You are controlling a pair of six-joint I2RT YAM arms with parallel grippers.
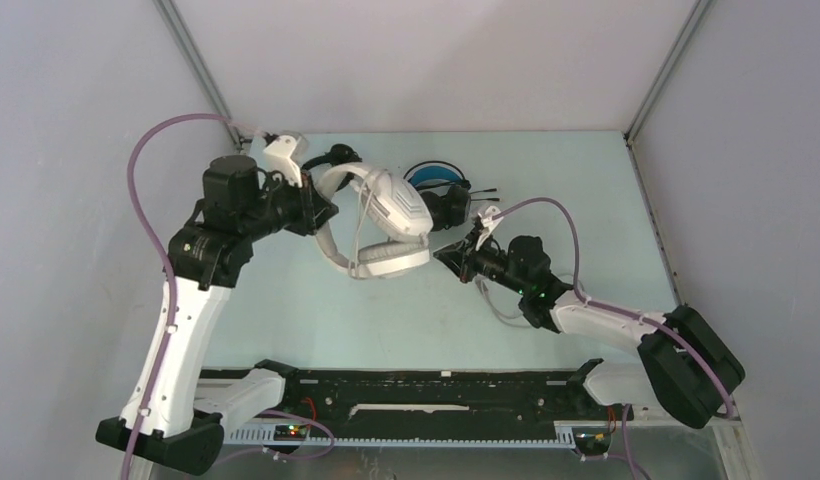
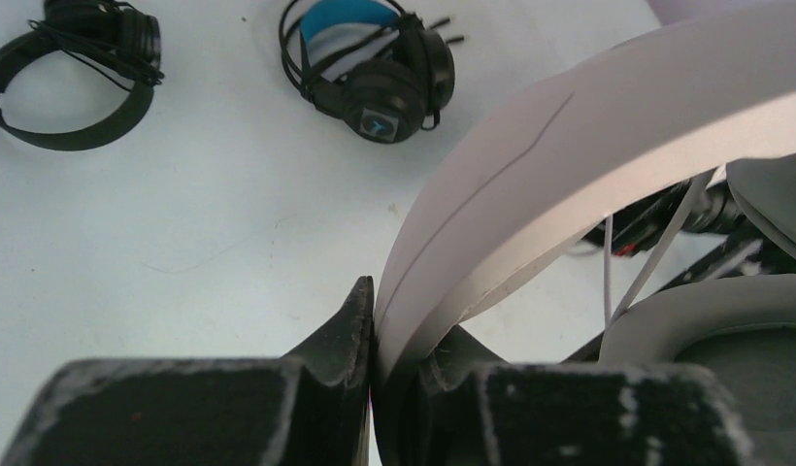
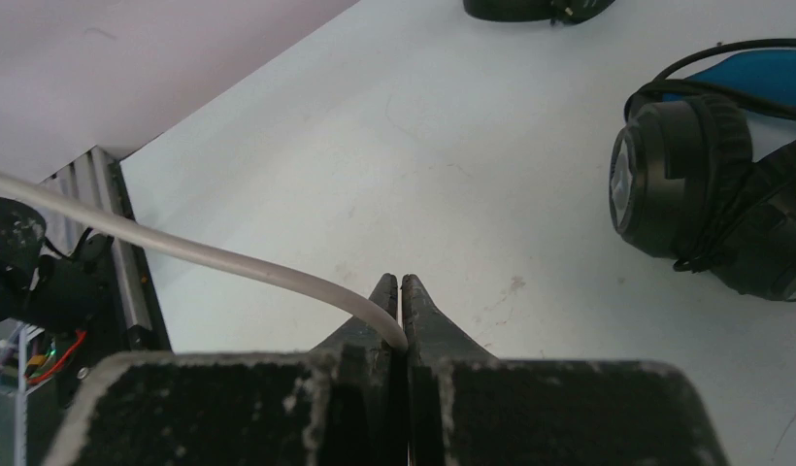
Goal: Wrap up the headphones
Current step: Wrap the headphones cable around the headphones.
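Now my left fingers [image 2: 373,330] clamp the headband [image 2: 588,155] of the white headset [image 1: 386,215], which is held up above the worktop [image 1: 316,320], and my right fingers [image 3: 401,311] are pinched tight on its cable [image 3: 210,254]. I'd hold the band steady and lead the cable round it in snug, even turns, clear of the blue pair [image 2: 375,78] by the far edge.

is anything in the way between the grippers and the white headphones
Nothing visible. The left gripper clamps the headband of the white headphones, and the right gripper pinches the white cable.
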